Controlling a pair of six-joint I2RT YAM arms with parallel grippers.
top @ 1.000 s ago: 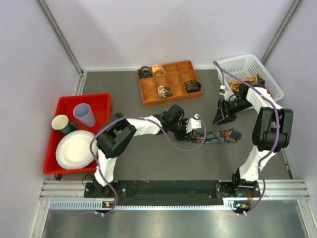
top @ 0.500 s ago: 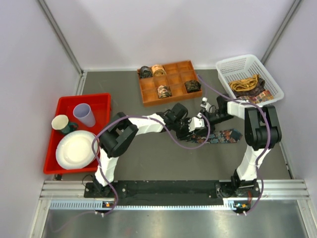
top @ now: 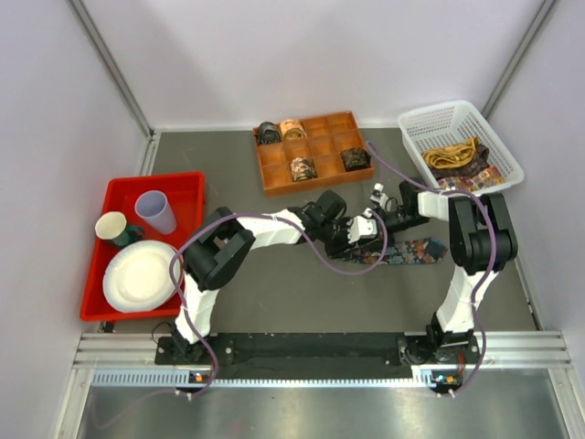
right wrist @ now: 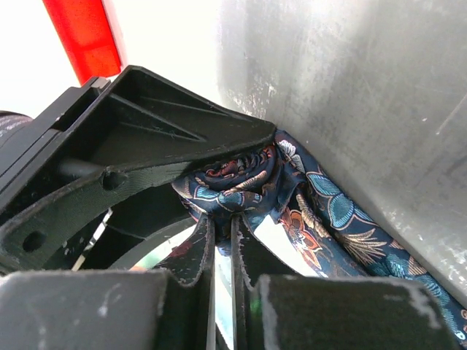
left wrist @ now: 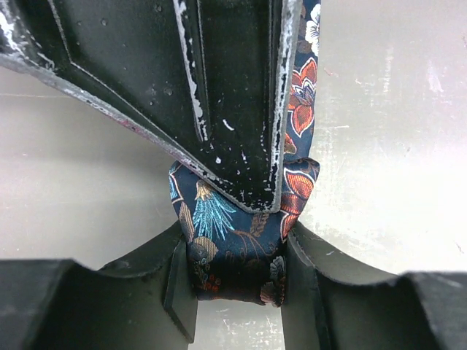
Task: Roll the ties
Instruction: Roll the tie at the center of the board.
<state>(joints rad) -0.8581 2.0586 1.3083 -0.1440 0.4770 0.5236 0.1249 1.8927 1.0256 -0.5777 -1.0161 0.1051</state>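
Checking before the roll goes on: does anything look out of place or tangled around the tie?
Nothing spilled or damaged. The left arm's purple cable seems to cross the tie in the top view, but it only loops in the air above the tie and the left gripper.

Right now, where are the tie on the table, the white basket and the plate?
tie [top: 416, 251]: top view, its flat unrolled stretch.
basket [top: 437, 110]: top view, its far rim.
plate [top: 139, 276]: top view, its bare middle.
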